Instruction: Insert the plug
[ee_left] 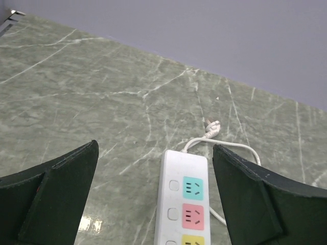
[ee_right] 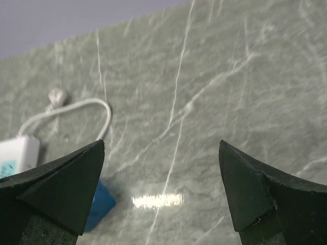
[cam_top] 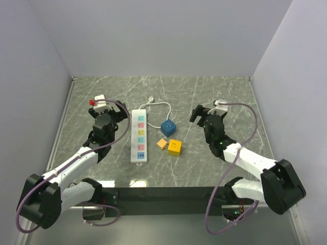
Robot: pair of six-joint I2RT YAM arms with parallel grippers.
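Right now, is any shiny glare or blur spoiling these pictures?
Top external: sharp, with a pale sheen along the near edge of the table. Left wrist: a small glare patch low on the left, power strip crisp. Right wrist: a bright streak beside the blue cube.

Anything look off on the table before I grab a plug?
Nothing damaged or spilled. The power strip lies flat, sockets up; its cord ends loose on the table.

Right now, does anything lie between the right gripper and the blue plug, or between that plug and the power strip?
Only the white cord. Bare table separates the open right gripper from the blue plug, but the white cord runs between that plug and the power strip. The white cord arcs just behind.
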